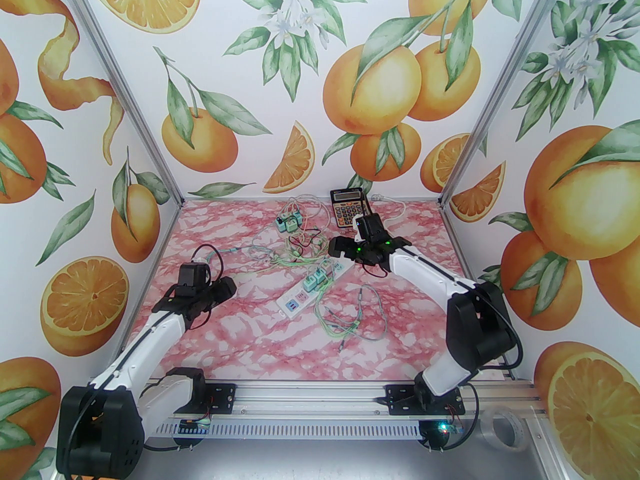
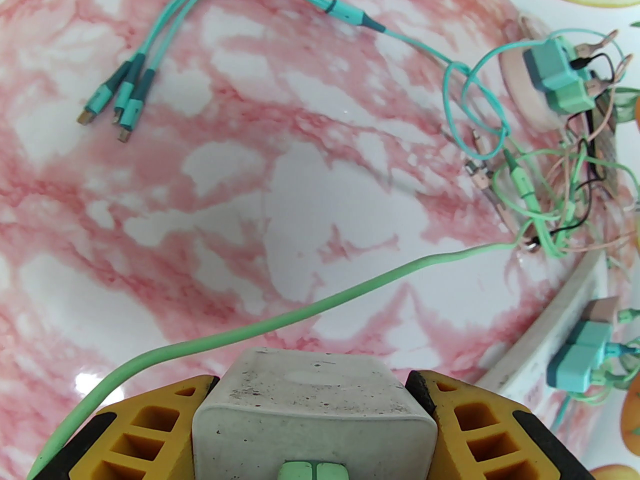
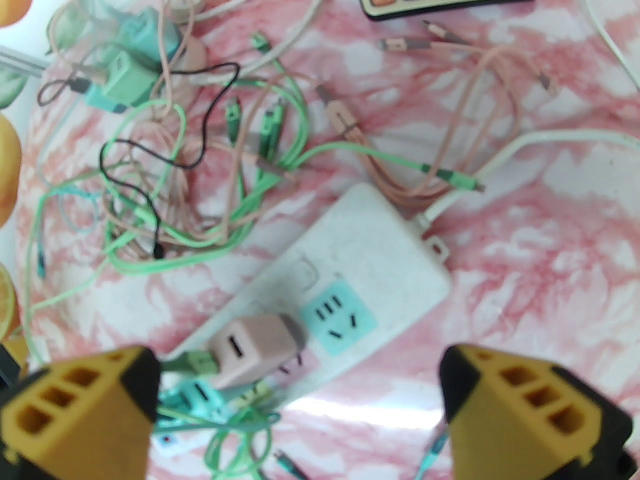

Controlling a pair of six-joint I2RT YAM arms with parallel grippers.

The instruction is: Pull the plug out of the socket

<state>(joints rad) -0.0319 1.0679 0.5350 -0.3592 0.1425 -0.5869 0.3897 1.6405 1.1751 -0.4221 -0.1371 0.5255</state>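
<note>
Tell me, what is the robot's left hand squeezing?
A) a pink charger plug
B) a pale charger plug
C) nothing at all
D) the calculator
B: in the left wrist view, the left gripper has its yellow fingers pressed against both sides of a pale charger plug, with a green cable running beside it.

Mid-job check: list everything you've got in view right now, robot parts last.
power strip: one, white, table centre
adapters on strip: at least two, pink and teal
loose adapters: at least three, teal and green, far side
cables: many, green, pink, black, white, tangled beyond the strip
calculator: one, black, far edge
tape roll: one, clear, off-table, near right
left gripper: one, yellow-fingered, shut on pale adapter
right gripper: one, yellow-fingered, open above the strip
</note>
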